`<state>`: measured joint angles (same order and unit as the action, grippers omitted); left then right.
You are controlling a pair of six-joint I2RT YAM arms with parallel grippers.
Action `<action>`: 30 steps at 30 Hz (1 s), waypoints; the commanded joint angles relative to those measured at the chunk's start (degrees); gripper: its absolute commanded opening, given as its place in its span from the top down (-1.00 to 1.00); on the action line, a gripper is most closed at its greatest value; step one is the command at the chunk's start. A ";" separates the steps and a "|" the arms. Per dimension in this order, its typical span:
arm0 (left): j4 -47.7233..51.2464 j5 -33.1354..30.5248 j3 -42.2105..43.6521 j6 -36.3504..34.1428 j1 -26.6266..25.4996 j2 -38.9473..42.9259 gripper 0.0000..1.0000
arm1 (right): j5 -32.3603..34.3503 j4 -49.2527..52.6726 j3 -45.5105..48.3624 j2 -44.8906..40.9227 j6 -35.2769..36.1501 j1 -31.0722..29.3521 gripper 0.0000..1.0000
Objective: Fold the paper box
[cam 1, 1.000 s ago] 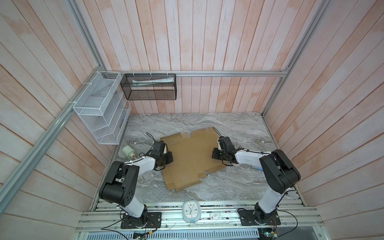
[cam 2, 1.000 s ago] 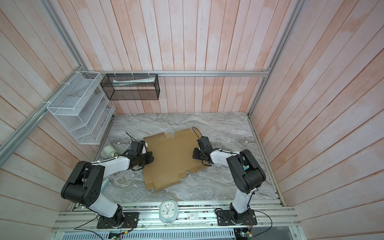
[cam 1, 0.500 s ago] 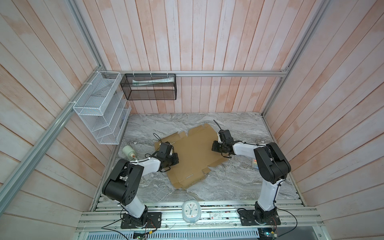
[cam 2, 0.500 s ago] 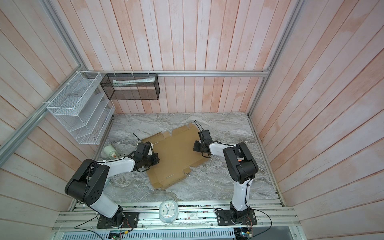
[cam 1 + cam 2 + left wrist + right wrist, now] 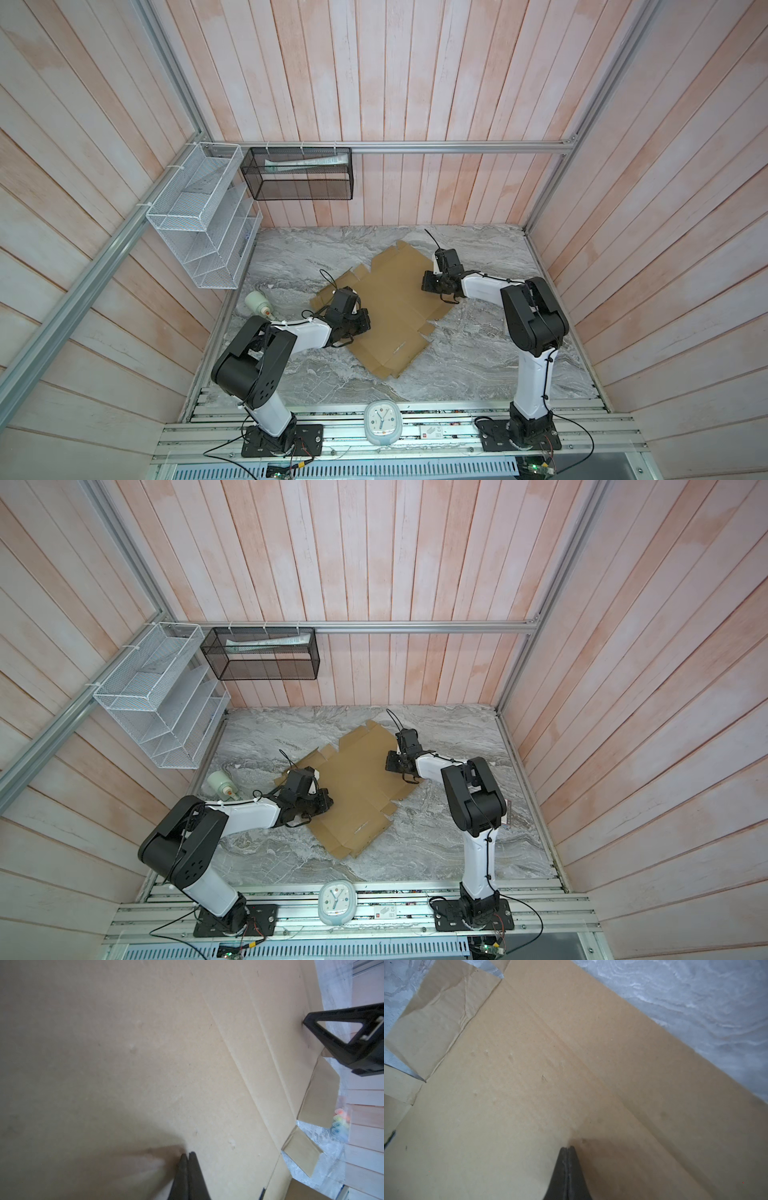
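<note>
The paper box (image 5: 395, 307) (image 5: 357, 789) is a flat brown cardboard sheet with creases and tabs, lying askew on the marble table. My left gripper (image 5: 365, 325) (image 5: 328, 802) is shut, and its tips rest on the sheet's left part. In the left wrist view its closed tips (image 5: 188, 1154) meet the bare cardboard (image 5: 124, 1053). My right gripper (image 5: 426, 286) (image 5: 389, 766) is also shut, with its tips on the sheet's far right part. The right wrist view shows its closed tips (image 5: 568, 1147) on the cardboard (image 5: 519, 1084) near a crease. Neither gripper holds anything.
A white bottle (image 5: 257, 304) lies at the table's left edge. A clock (image 5: 382, 424) sits on the front rail. A white wire rack (image 5: 199, 216) and a black mesh basket (image 5: 297, 174) hang on the walls. Coloured markers (image 5: 338, 1124) lie beyond the sheet.
The sheet has turned counter-clockwise as seen from above. My left gripper slid toward the front and my right gripper toward the back wall. Both stayed shut.
</note>
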<state>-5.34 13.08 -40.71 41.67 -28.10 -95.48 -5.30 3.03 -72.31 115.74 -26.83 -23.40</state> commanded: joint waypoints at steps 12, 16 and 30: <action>11.40 0.14 -16.51 -11.42 9.75 -0.11 1.00 | 1.71 4.56 12.77 -21.32 -1.06 -14.83 0.96; 12.50 0.68 -19.08 -13.21 12.22 -3.29 1.00 | -0.07 6.22 14.11 -20.48 -1.98 -18.17 0.97; 9.87 -4.76 -18.45 -13.25 16.16 -8.55 1.00 | -5.27 5.80 24.72 -21.76 -5.19 -20.97 1.00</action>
<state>5.21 10.41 -59.48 29.10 -12.67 -103.57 -9.65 7.75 -48.84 95.02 -30.55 -43.81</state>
